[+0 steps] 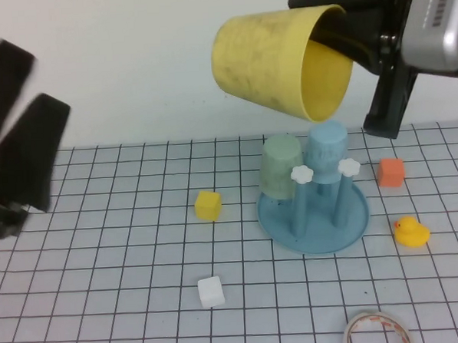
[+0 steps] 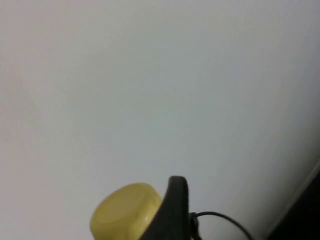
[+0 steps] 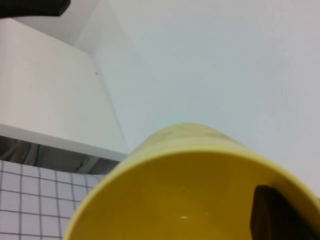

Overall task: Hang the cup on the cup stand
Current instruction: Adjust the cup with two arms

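My right gripper (image 1: 332, 21) is shut on the rim of the yellow cup (image 1: 281, 57), one finger inside and one outside. It holds the cup tilted on its side, high above the cup stand (image 1: 324, 236). The right wrist view looks into the cup (image 3: 175, 200) with the inner finger (image 3: 272, 215) against its wall. The stand's blue base carries a pale green cup (image 1: 281, 167) and a light blue cup (image 1: 325, 147) upside down on pegs, with two bare pegs in front, white-capped (image 1: 302, 173). My left gripper (image 1: 40, 83) is open and empty, raised at the far left. Its view shows the cup's bottom (image 2: 125, 212).
A yellow block (image 1: 208, 205) lies left of the stand and a white block (image 1: 211, 291) nearer me. An orange block (image 1: 390, 172) and a rubber duck (image 1: 410, 231) lie right of the stand. A tape roll (image 1: 378, 331) sits at the front edge.
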You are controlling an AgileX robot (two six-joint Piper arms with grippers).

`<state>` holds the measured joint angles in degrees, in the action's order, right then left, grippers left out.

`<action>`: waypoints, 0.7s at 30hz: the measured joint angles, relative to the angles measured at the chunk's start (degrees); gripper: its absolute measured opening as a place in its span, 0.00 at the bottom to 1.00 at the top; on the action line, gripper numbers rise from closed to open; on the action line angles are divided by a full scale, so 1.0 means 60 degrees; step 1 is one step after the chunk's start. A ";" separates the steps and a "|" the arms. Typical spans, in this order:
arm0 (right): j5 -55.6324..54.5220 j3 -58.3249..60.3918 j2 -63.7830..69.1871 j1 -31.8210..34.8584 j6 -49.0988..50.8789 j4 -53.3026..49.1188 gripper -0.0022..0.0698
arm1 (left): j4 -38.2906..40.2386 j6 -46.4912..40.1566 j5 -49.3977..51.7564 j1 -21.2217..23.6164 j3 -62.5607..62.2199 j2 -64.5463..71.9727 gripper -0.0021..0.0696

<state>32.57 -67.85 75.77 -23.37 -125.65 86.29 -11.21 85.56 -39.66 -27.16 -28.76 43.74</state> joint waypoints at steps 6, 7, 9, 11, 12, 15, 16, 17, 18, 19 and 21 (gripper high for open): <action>-0.0471 0.0067 0.0000 -0.0801 -0.2321 0.1283 0.06 | -0.0678 0.3441 -0.0440 0.0000 0.0000 0.0458 0.98; -0.0591 0.0067 0.0000 -0.1032 -0.2873 0.1450 0.06 | -0.0838 0.3682 -0.0517 0.0000 0.0000 0.0570 0.99; -0.0789 0.0067 0.0000 -0.1520 -0.3772 0.1632 0.06 | -0.1168 0.4240 -0.0734 0.0000 0.0000 0.0864 0.99; -0.0988 0.0067 0.0017 -0.1963 -0.4540 0.1689 0.06 | -0.1347 0.4655 -0.1012 0.0000 0.0000 0.1156 0.99; -0.1136 0.0067 0.0035 -0.2200 -0.4785 0.1689 0.06 | -0.1397 0.4772 -0.1233 0.0000 0.0000 0.1320 0.99; -0.1635 0.0067 0.0119 -0.2756 -0.5220 0.1824 0.06 | -0.1521 0.4848 -0.1858 0.0000 0.0006 0.1765 0.99; -0.1810 0.0067 0.0168 -0.2879 -0.5324 0.1901 0.06 | -0.1521 0.4866 -0.1969 0.0000 0.0006 0.1870 0.99; -0.1946 0.0051 0.0207 -0.2969 -0.5419 0.1939 0.06 | -0.1527 0.4864 -0.2081 0.0000 0.0006 0.1985 0.99; -0.2089 0.0051 0.0225 -0.3049 -0.5535 0.1937 0.06 | -0.1527 0.4871 -0.2162 0.0000 0.0006 0.2092 0.99; -0.2133 0.0051 0.0243 -0.3110 -0.5615 0.1956 0.06 | -0.1545 0.4912 -0.2214 0.0000 0.0006 0.2162 0.99; -0.2156 0.0051 0.0307 -0.3240 -0.5701 0.1956 0.06 | -0.1594 0.4953 -0.2291 0.0000 0.0006 0.2282 0.99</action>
<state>19.64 -67.55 77.62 -42.81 -159.86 98.03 -20.77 115.28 -53.41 -27.16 -28.73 57.44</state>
